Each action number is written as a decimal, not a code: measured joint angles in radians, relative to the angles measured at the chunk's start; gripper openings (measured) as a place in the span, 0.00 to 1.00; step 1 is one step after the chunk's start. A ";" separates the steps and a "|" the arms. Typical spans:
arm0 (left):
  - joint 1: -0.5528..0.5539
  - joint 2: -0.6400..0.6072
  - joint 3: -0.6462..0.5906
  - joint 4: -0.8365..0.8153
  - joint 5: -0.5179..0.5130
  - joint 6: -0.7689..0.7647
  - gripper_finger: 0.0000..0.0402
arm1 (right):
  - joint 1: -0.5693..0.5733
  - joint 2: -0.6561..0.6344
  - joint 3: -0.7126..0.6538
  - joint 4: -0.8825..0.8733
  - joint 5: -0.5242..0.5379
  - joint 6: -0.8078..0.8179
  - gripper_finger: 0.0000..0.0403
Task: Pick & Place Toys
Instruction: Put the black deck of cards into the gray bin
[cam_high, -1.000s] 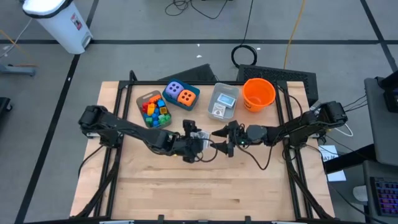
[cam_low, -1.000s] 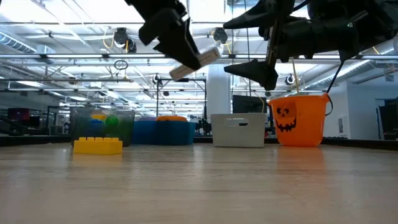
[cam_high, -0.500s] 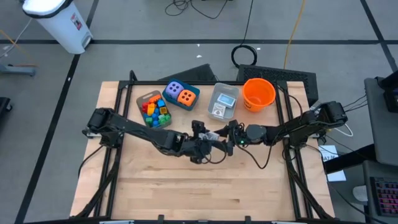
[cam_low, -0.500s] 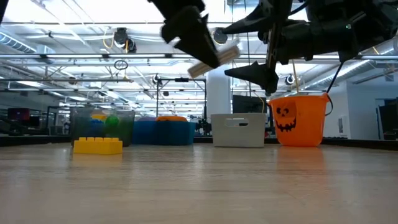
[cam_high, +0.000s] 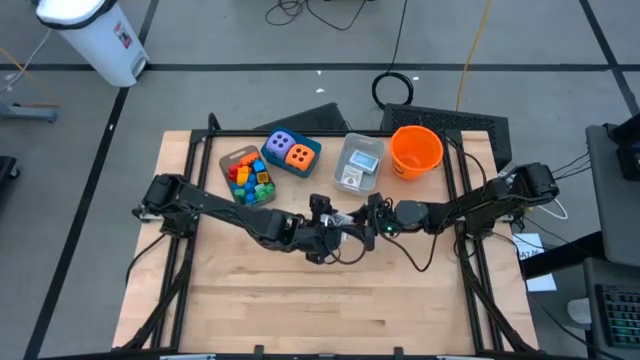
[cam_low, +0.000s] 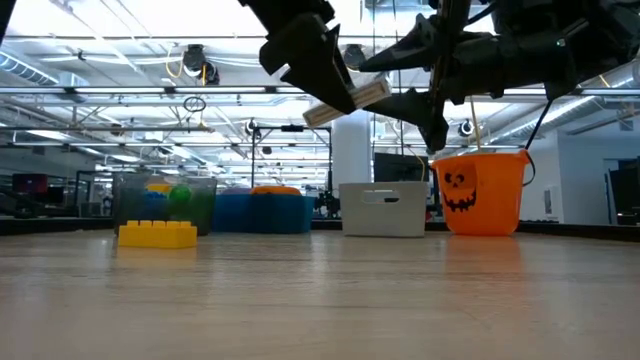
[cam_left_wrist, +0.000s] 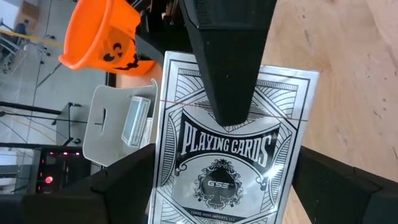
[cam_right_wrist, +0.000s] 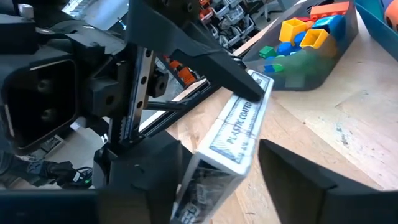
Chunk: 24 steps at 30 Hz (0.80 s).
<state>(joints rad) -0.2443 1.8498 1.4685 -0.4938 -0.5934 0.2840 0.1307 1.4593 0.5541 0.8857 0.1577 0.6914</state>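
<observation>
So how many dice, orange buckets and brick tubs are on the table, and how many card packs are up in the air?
Dice: 2 (purple die, orange die)
Orange bucket: 1
Brick tub: 1
Airborne card pack: 1
Total: 5

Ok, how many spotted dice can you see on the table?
2: a purple spotted die and an orange spotted die, side by side in the blue box at the table's far edge. No others show.
</observation>
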 joint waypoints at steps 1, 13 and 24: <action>0.000 0.000 0.000 -0.001 0.000 0.000 0.86 | 0.000 0.000 0.000 0.001 0.000 0.000 0.49; -0.007 -0.001 0.000 -0.002 -0.041 0.024 0.84 | -0.001 0.000 0.000 0.003 0.003 -0.008 0.20; -0.072 -0.004 0.118 -0.041 -0.121 0.050 0.95 | -0.001 0.001 -0.002 0.014 -0.001 -0.099 0.18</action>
<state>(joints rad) -0.3164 1.8455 1.5866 -0.5348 -0.7149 0.3344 0.1295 1.4605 0.5522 0.8992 0.1568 0.5919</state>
